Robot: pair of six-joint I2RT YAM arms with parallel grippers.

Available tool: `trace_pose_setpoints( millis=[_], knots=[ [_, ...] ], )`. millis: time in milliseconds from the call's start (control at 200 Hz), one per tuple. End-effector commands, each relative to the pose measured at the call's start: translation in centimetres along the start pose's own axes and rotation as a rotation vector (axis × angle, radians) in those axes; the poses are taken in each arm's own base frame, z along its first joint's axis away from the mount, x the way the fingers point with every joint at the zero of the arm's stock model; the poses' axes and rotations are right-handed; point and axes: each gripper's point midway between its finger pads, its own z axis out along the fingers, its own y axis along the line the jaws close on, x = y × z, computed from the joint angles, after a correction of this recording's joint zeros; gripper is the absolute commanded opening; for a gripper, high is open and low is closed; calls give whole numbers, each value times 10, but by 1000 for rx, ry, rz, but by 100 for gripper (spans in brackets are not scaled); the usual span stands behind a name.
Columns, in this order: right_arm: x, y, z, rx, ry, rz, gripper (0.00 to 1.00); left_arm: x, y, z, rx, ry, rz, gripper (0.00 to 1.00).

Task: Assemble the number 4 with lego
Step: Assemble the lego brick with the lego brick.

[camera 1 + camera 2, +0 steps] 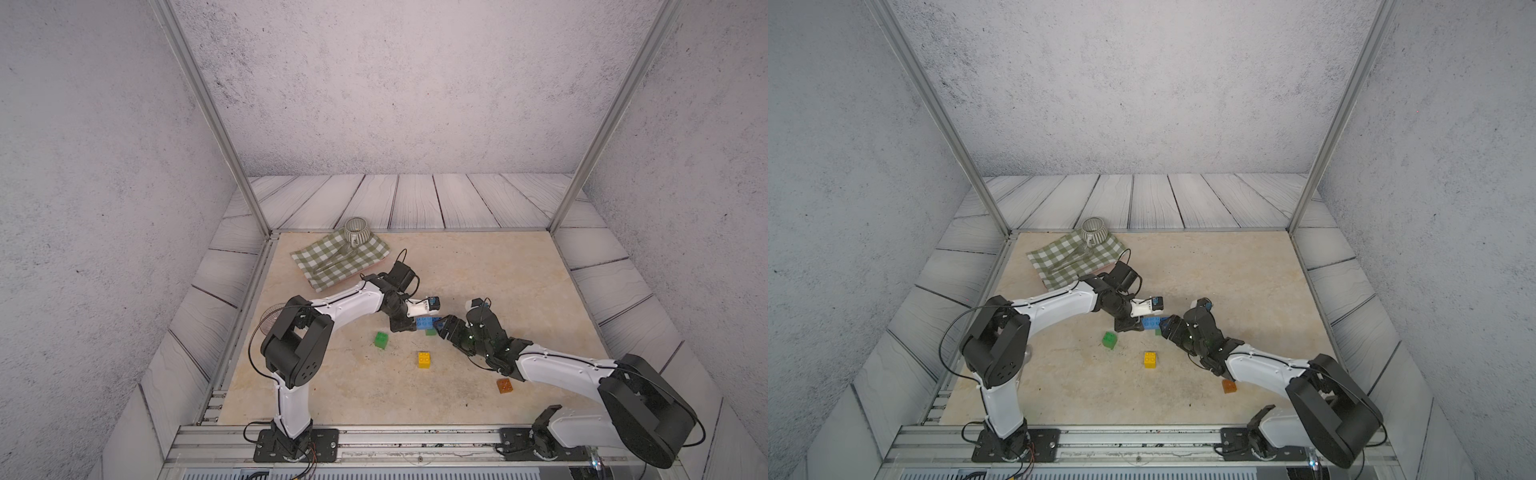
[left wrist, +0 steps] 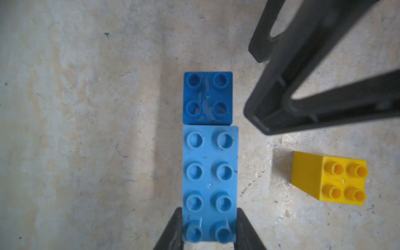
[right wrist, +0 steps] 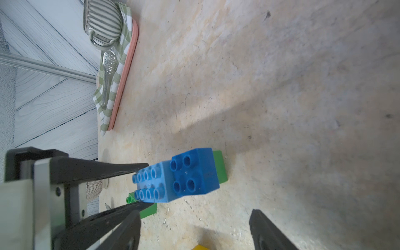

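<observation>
My left gripper (image 2: 210, 212) is shut on the near end of the long light-blue lego brick (image 2: 210, 184). That brick's far end butts against the dark blue brick (image 2: 207, 98), which sits on a green brick (image 3: 220, 166). In both top views this cluster (image 1: 428, 322) (image 1: 1154, 322) lies mid-table between the two grippers. My right gripper (image 3: 194, 229) is open and empty, just short of the dark blue brick (image 3: 194, 173). Loose on the table are a green brick (image 1: 381, 340), a yellow brick (image 1: 424, 359) and an orange-brown brick (image 1: 504, 385).
At the back left a checked cloth (image 1: 340, 259) covers a pink tray (image 3: 127, 65), with a striped mug (image 1: 357, 230) and a slotted spoon (image 3: 108, 71) on it. The right forearm (image 1: 557, 368) passes just above the orange-brown brick.
</observation>
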Motion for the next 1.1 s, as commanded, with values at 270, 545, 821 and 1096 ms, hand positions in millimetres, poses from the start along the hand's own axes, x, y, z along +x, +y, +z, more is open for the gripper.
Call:
trace_pose_setpoints(
  millis=[270, 545, 821, 1096],
  knots=[
    [8, -4, 10, -1, 31, 5, 80, -1, 0, 5, 18, 20, -17, 0],
    [8, -4, 16, -5, 24, 11, 80, 1, 2, 5, 12, 36, -21, 0],
    [4, -1, 18, -17, 9, 4, 80, 1, 1, 6, 17, 43, -18, 0],
    [3, 0, 23, -25, 7, 6, 75, 1, 1, 7, 15, 48, -19, 0]
  ],
)
